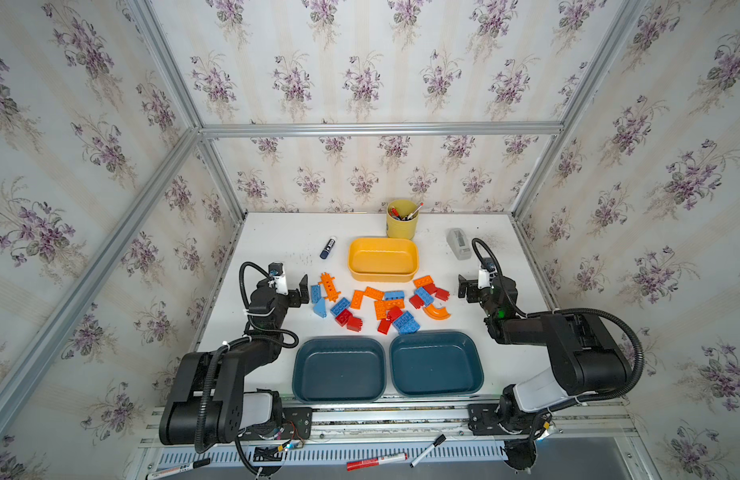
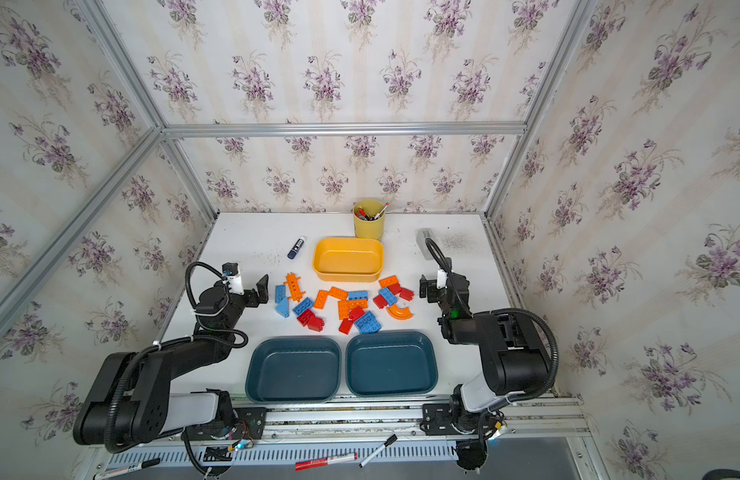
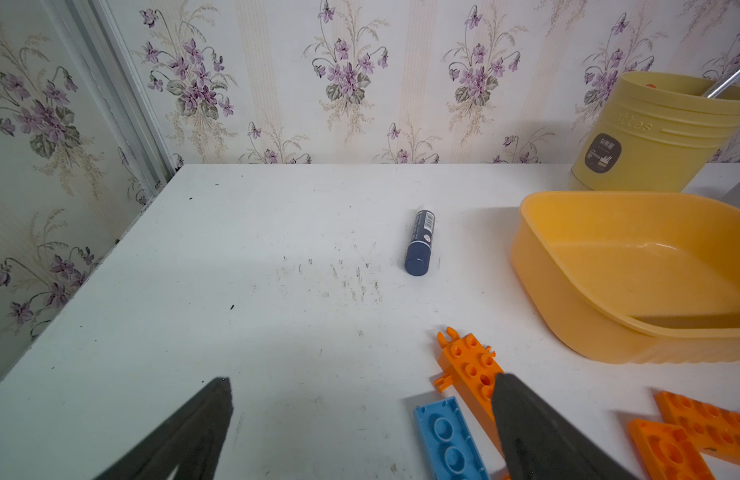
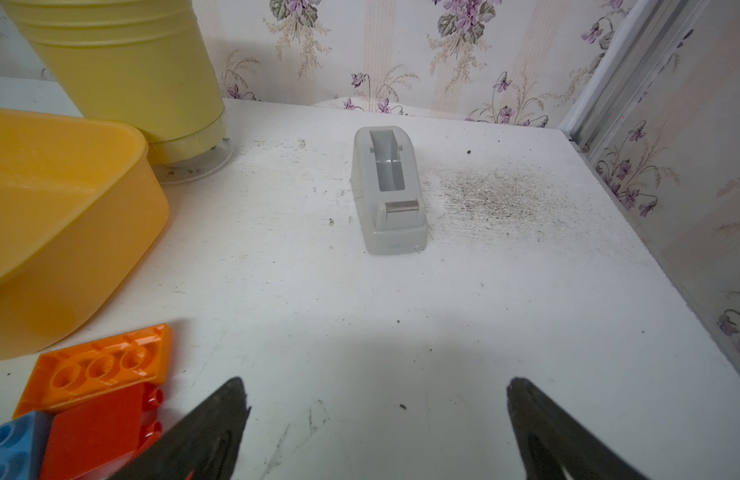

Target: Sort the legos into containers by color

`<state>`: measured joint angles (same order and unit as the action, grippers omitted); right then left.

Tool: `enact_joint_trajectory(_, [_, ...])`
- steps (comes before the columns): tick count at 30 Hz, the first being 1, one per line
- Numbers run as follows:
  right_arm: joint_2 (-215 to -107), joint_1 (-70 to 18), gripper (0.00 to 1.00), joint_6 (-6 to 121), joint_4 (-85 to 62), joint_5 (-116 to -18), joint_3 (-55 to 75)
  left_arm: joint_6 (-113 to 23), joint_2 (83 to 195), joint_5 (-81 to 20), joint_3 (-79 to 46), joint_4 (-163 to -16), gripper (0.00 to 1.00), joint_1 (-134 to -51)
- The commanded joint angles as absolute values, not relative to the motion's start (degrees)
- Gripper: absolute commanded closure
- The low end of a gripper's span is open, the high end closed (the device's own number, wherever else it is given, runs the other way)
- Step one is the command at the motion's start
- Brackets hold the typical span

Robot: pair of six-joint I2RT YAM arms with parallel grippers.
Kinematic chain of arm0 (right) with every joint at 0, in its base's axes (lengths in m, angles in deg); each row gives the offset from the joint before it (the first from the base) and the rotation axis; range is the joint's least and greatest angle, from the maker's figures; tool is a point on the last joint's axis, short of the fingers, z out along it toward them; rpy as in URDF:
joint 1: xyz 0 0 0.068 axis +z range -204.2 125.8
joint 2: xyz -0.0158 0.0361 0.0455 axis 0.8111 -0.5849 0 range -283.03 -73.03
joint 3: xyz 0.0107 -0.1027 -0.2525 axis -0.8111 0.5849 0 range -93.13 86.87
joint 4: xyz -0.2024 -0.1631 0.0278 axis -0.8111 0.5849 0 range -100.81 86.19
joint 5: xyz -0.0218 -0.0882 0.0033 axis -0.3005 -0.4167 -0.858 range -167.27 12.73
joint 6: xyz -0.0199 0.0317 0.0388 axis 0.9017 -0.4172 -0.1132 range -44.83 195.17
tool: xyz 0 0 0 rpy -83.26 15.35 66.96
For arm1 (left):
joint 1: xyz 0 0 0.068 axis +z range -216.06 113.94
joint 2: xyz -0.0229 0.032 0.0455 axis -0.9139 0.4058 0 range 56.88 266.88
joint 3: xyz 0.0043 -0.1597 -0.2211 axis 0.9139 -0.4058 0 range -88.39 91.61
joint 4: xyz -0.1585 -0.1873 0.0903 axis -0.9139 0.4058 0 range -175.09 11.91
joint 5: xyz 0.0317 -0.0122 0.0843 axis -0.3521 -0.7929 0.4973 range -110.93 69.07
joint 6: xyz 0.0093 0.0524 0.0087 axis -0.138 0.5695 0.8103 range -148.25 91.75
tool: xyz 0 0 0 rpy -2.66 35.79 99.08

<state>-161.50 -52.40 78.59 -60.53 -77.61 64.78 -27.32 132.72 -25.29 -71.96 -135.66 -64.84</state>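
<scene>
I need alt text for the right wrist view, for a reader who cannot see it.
A grey tape dispenser stands on a white table beyond the open right gripper. To one side: yellow tub, yellow cup, some toy bricks.

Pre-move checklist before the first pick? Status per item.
1. Left pincer open, empty: ok.
2. Right pincer open, empty: ok.
3. Yellow tub, teal tub by left arm, teal tub by right arm all empty: ok.
4. Legos loose between the tubs, none sorted: ok.
5. Legos apart enough for single picks: not ok, the middle ones touch.
6. Blue stick and tape dispenser apart from the pile: ok.
</scene>
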Motion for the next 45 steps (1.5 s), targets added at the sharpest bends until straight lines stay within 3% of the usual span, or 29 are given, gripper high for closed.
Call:
enact_joint_trajectory(1, [-161.5,-52.4,0.0,78.5,-61.2,-77.9,64.2,-26.9,132.7,-25.2,-71.6,-137.7,0.01,-64.8])
enact_joint_trajectory(7, [-161.4,-52.4,0.0,78.6,-61.4,-77.2,64.3,-26.9,132.7,-25.3,-71.8,-137.9,0.01,-64.8])
enact_joint_trajectory(9, [-160.0,-52.4,0.0,80.9,-60.6,-72.2,64.5,-26.7,130.9,-25.6,-71.7,-137.0,0.01,-64.9])
enact_joint_trajectory(21, [-145.2,-52.4,0.0,79.0,-46.2,-70.7,61.5,-34.4,113.8,-20.6,-60.6,-106.8,0.01,-67.7])
enact_joint_trajectory(34, [-137.2,-52.3,0.0,69.3,-26.0,-53.0,51.5,-49.3,123.2,-14.5,-36.1,-62.4,0.01,-77.6])
enact_joint_trajectory(45, [-136.3,-45.7,0.0,72.4,-0.7,-43.9,40.2,-43.9,133.8,-15.2,-31.7,-54.1,0.03,-80.4])
